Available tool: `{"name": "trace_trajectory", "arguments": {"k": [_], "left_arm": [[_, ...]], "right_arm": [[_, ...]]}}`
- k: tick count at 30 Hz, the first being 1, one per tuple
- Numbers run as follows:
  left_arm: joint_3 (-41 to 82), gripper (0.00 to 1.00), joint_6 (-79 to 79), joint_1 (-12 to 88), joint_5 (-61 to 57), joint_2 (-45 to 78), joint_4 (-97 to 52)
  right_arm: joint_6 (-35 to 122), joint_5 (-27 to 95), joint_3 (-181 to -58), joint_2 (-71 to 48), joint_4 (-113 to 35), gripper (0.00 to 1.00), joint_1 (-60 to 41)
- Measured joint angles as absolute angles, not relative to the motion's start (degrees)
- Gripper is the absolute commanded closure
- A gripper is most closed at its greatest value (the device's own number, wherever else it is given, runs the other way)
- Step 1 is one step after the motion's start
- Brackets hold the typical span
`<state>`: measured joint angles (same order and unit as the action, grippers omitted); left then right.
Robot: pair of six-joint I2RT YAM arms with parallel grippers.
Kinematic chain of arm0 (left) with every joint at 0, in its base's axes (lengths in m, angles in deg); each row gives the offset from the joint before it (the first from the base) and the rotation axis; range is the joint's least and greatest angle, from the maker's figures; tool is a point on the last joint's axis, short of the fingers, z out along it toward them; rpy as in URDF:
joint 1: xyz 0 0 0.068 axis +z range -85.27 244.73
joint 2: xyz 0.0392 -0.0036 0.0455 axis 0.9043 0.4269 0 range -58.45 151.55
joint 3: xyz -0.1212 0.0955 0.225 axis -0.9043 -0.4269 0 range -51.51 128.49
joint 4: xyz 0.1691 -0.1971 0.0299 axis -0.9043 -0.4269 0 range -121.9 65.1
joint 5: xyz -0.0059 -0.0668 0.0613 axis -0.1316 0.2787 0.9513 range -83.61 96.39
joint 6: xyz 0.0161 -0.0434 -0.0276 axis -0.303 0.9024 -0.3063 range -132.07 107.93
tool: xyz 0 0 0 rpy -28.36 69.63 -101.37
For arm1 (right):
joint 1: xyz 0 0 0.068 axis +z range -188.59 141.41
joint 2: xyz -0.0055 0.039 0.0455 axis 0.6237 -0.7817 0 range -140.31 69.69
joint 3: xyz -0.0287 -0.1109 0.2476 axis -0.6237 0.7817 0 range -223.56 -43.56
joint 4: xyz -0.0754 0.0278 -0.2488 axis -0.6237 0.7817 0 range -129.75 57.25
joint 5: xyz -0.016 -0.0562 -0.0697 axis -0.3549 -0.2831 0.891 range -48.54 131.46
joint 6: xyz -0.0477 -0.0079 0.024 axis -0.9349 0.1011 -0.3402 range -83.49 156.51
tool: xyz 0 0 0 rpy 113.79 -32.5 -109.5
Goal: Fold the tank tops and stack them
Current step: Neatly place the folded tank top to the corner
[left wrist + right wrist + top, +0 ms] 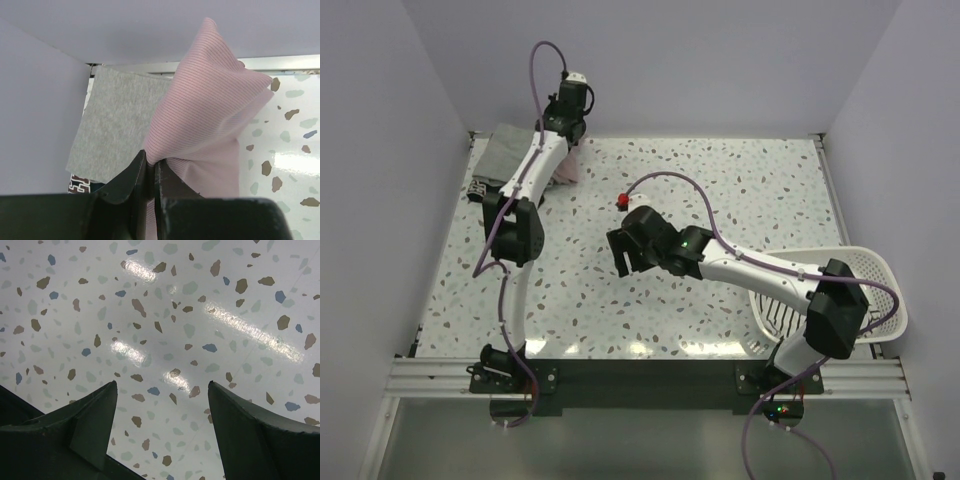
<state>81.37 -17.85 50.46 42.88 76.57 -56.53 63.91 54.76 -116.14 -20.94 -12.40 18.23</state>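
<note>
Open tabletop (740,190) surrounds the right gripper (617,255). The basket (875,265) fills the near-right corner; the left arm (520,215) and grey-green top (503,150) crowd the far-left.

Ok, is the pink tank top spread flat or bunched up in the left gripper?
Bunched up. The left gripper is shut on a pinch of the pink tank top, and the fabric rises in a creased peak.

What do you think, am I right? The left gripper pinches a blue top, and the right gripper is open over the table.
Not quite: the left wrist view shows the left gripper shut on a pink tank top, not blue. The right gripper is open over the table, as you said.
</note>
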Motion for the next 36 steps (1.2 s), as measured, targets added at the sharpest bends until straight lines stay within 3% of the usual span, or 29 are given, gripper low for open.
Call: {"name": "trace_trajectory", "arguments": {"k": [24,32,33,36], "left_arm": [[81.79,1.00,-17.41,51.14,36.89,75.00,-56.14],[81.26,1.00,-14.46,55.80,32.85,73.49,-56.14],[80.70,0.99,-13.89,57.06,32.28,73.18,-56.10],[79.76,0.76,-11.38,61.09,31.91,73.07,-56.23]], "right_arm": [[63.95,53.93,-116.62,-21.05,-12.79,0.25,18.23],[63.93,53.60,-116.62,-21.11,-12.81,0.25,18.23],[63.93,53.45,-116.62,-21.20,-12.81,0.25,18.23],[63.93,52.71,-116.62,-21.88,-13.09,0.25,18.23]]}}
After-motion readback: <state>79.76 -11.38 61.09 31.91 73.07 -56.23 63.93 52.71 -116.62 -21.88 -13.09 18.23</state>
